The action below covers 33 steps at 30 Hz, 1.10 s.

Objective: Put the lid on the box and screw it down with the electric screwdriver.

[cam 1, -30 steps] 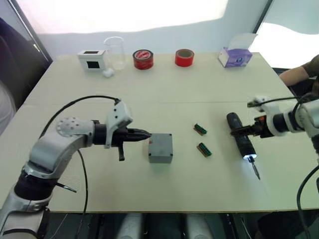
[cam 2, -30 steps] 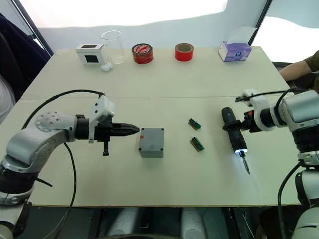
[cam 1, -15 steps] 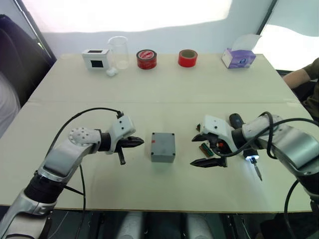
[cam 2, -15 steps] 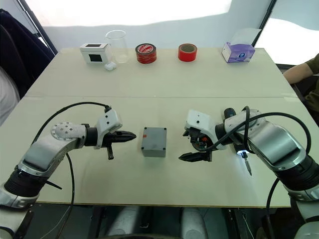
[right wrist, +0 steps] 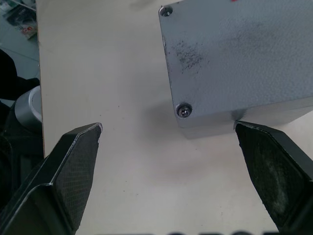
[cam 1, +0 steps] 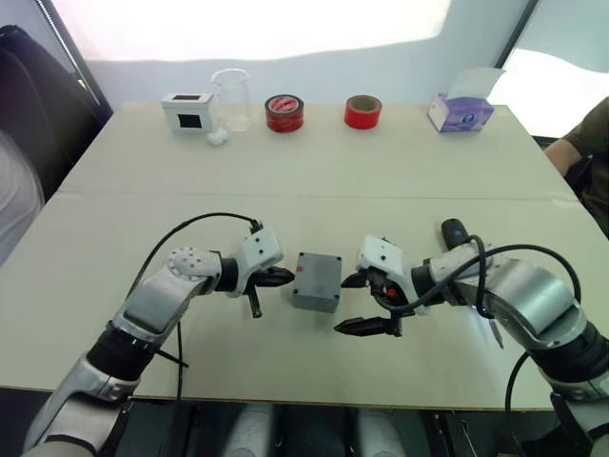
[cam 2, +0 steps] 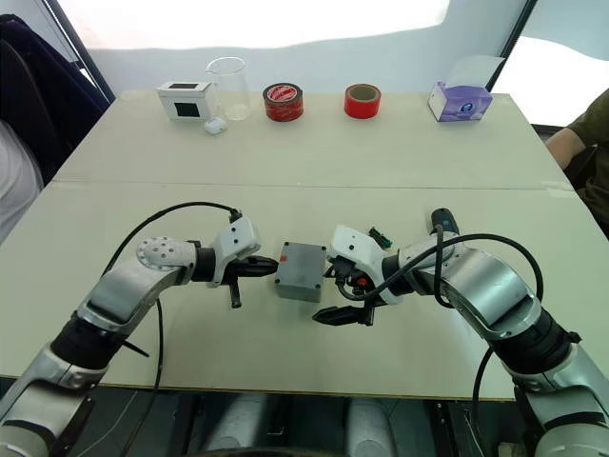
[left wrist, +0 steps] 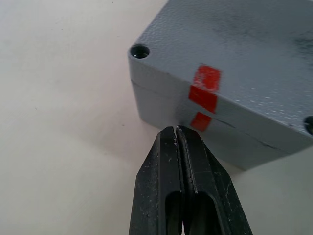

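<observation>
Box (cam 1: 317, 282) with lid (left wrist: 230, 54) on is sitting mid-bench; left tool (cam 1: 284, 277), closed and empty, is nosing its side, right tool (cam 1: 364, 304) is gaping wide opposite. Steady it squarely before screwing.

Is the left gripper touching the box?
Cannot tell. In the left wrist view the shut left gripper meets the box wall by the red mark, with no clear gap or contact.

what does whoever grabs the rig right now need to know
Left gripper: shut, empty, tips at the box side with the red marks.
Right gripper: open, empty, one finger against the box's opposite side.
Lid sits on the box mid-table; one corner shows a screw, another an empty hole.
Electric screwdriver lies on the table behind the right arm.
Left: pick up the driver, drive the remaining screws.
</observation>
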Tool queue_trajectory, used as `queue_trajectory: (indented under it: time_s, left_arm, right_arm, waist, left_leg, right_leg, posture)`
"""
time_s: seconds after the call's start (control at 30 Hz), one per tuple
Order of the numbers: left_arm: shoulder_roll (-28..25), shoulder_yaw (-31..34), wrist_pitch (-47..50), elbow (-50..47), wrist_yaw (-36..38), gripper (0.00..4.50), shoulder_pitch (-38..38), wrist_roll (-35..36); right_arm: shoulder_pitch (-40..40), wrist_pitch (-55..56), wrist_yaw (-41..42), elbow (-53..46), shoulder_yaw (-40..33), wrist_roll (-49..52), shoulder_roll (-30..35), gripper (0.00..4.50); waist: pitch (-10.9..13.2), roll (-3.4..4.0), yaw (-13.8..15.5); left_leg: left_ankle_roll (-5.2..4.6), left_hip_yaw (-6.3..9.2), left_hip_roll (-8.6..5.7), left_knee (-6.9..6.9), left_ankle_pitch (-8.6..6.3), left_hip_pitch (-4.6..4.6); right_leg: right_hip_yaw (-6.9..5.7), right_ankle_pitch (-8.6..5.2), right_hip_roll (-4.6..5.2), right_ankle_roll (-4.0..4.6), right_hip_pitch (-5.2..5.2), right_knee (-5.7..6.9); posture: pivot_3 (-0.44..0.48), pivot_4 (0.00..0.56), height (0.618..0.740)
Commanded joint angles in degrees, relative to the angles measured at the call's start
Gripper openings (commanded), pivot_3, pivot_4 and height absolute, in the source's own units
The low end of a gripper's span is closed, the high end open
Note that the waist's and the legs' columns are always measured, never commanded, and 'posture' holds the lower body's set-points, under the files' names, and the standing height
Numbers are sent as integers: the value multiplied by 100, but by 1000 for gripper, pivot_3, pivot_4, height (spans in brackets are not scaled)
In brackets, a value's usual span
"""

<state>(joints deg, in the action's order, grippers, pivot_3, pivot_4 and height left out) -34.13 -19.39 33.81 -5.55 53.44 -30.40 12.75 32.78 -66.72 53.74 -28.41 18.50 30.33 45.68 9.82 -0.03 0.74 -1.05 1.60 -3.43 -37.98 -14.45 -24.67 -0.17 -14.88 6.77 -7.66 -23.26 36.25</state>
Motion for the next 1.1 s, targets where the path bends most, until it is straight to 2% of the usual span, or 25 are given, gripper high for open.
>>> queue_trajectory:
  time_s: [0.03, 0.17, 0.27, 0.4, 0.6, 0.83, 1.1]
  left_arm:
    - [240, -19, -392, 304, 106, 0, -395, -121]
    - [338, 29, -582, 597, 145, 0, -540, -258]
    - [149, 181, -598, 563, 159, 0, -477, -319]
    - [-474, 518, -312, -82, 276, 0, 46, -172]
    - [-950, 556, 335, -1330, 573, 0, 778, 252]
    - [-668, 442, 665, -1648, 260, 0, 885, 320]
    - [-39, 369, 220, -758, -198, 0, 405, -57]
  right_arm:
    - [182, -227, -98, -88, -124, 263, -253, 4466]
    - [182, -450, -276, -112, -236, 356, -354, 4466]
    - [149, -529, -286, -198, -543, 442, -95, 4466]
    - [116, 7, -3, -29, -836, 251, 617, 4466]
    - [340, 1056, 98, 759, -283, -405, 508, 4466]
    - [411, 1560, 455, 1001, 94, -673, 298, 4466]
    - [201, 1350, 638, 599, 117, -476, 86, 4466]
  waist:
    - [0, 0, -1]
    - [0, 0, -8]
    - [0, 0, -6]
    - [0, 1, -29]
    - [0, 1, -38]
    - [0, 0, -2]
    - [1, -1, -4]
  left_leg:
    - [0, 0, 0, 0, 0, 0]
    - [0, 0, 0, -1, 0, 0]
    - [-1, -1, 0, -1, 0, 0]
    - [-1, -2, 0, 0, 0, -1]
    - [-1, -3, 6, 5, 0, 0]
    - [-2, -3, 3, 1, -1, 0]
    - [-1, -2, 3, -2, 0, 0]
  right_leg:
    - [0, 0, -1, 0, -1, 1]
    - [0, 0, -1, 0, -1, 2]
    - [0, 0, -1, 0, -2, 1]
    - [1, 0, -1, 0, -4, 1]
    - [2, 0, -3, 0, -5, 0]
    - [1, 0, 0, 0, 1, 0]
    - [0, 0, -3, 0, 1, 1]
  posture:
    - [0, 150, 740]
    - [0, 150, 740]
    - [0, 150, 740]
    - [0, 150, 740]
    - [0, 150, 740]
    - [0, 150, 740]
    - [0, 150, 740]
